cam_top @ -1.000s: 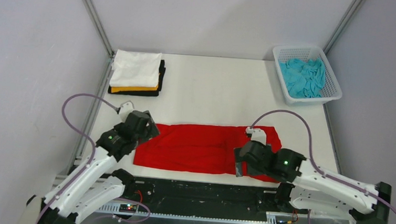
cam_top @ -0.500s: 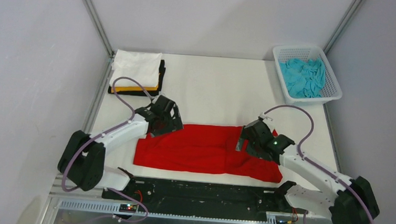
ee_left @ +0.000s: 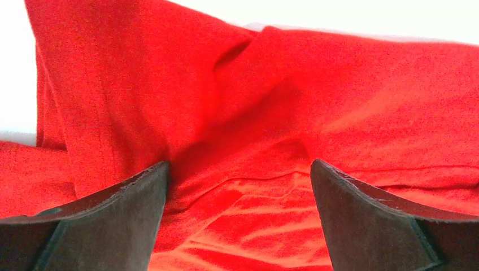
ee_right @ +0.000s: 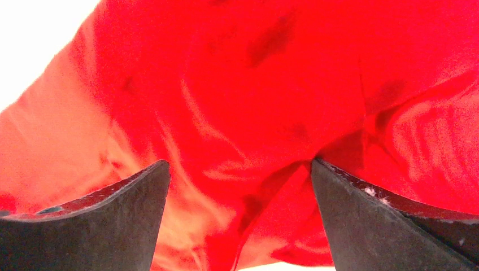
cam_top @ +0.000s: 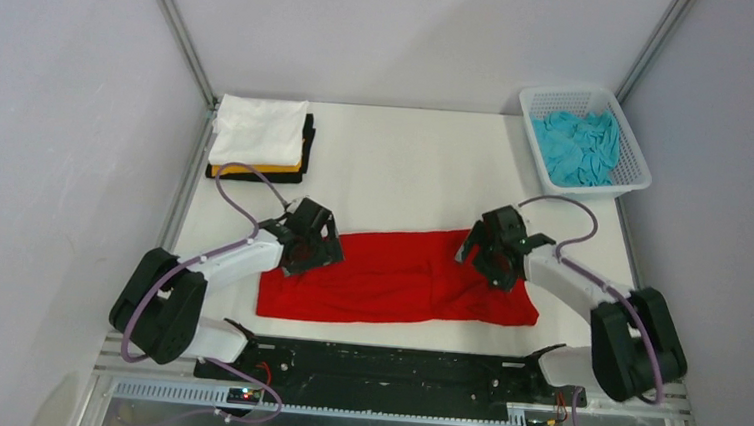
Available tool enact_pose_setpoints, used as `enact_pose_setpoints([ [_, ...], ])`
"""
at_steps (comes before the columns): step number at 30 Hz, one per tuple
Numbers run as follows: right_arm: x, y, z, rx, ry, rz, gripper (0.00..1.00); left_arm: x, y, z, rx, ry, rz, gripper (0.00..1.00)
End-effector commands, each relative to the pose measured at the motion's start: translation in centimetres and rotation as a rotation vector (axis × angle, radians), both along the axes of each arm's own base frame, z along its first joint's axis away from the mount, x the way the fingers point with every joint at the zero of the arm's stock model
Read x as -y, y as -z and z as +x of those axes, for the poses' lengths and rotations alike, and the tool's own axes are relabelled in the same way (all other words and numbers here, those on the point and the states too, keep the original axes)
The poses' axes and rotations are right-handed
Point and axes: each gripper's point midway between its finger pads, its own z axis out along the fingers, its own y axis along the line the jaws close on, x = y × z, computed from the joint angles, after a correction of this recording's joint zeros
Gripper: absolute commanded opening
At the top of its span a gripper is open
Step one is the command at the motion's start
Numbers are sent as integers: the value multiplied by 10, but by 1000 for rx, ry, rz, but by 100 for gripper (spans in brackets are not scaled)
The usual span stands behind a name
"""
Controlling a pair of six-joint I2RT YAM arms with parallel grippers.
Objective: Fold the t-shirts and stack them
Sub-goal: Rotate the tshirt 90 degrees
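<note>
While the bright red cloth t-shirt lies stretched across the near bench, I judge we're mid-fold: both jaws gape open over its left and right parts and must pinch next.

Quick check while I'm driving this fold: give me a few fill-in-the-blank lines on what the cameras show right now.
The spread t-shirt on the table is coloured ____.
The top layer of the folded stack is ____.
The basket holds a crumpled t-shirt coloured ____.
Over the cloth, the left gripper and the right gripper both have their jaws ____.
Missing words: red; white; turquoise; open.
</note>
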Motion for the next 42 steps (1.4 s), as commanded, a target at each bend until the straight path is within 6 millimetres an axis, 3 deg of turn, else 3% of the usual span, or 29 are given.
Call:
enact_pose_setpoints([
  [1, 0, 9, 55, 18, -12, 8, 99, 6, 26, -40, -123, 14, -6, 100],
  [2, -1, 15, 59, -13, -24, 10, 99, 9, 24, -41, -114, 16, -15, 100],
  [3, -6, 3, 81, 28, -28, 22, 99, 17, 18, -43, -96, 26, -34, 100],
  [4, -7, 10, 91, 28, -44, 13, 99, 23, 15, -45, -80, 25, -42, 100],
  [9, -28, 3, 187, 79, -92, 90, 99, 46, -18, -19, 58, -52, -113, 100],
  [10, -41, -12, 207, 111, -128, 128, 99, 53, -22, -16, 73, -58, -116, 100],
  [11, -49, 3, 211, 74, -149, 136, 99, 56, -22, -14, 84, -61, -110, 100],
  [12, -58, -10, 224, 84, -186, 147, 100, 65, -20, -17, 77, -53, -113, 100],
  [13, -65, 9, 220, 20, -218, 132, 99, 71, -19, -18, 73, -57, -121, 100],
  [14, -74, -8, 241, 73, -236, 138, 99, 81, -14, -24, 56, -32, -113, 100],
  [15, -84, 8, 239, 42, -281, 137, 99, 87, -12, -27, 47, -24, -116, 100],
  [16, -95, -8, 258, 98, -306, 153, 99, 98, -5, -35, 26, -6, -110, 100],
  [17, -104, 8, 256, 60, -334, 172, 99, 109, -2, -45, 10, 18, -116, 100],
  [18, -115, 6, 272, 88, -358, 192, 99, 116, 4, -49, -10, 29, -107, 100],
  [19, -120, 7, 272, 74, -384, 214, 99, 127, 7, -62, -34, 62, -114, 100],
  [20, -126, 5, 289, 107, -394, 220, 99, 133, 11, -68, -52, 82, -108, 100],
  [22, -131, 4, 305, 132, -415, 213, 99, 146, 13, -85, -79, 119, -117, 100],
  [27, -138, -4, 329, 224, -407, 250, 98, 147, 6, -116, -81, 140, -144, 100],
  [36, -144, -20, 347, 333, -442, 242, 99, 144, 2, -151, -102, 243, -120, 100],
  [38, -146, -32, 346, 356, -477, 221, 99, 141, -5, -152, -85, 265, -98, 100],
  [40, -150, -56, 343, 390, -521, 212, 99, 133, -17, -145, -42, 276, -71, 100],
  [41, -153, -78, 340, 429, -557, 200, 99, 126, -23, -140, -9, 271, -39, 100],
  [42, -153, -84, 336, 431, -574, 188, 99, 124, -33, -136, 24, 282, -43, 100],
])
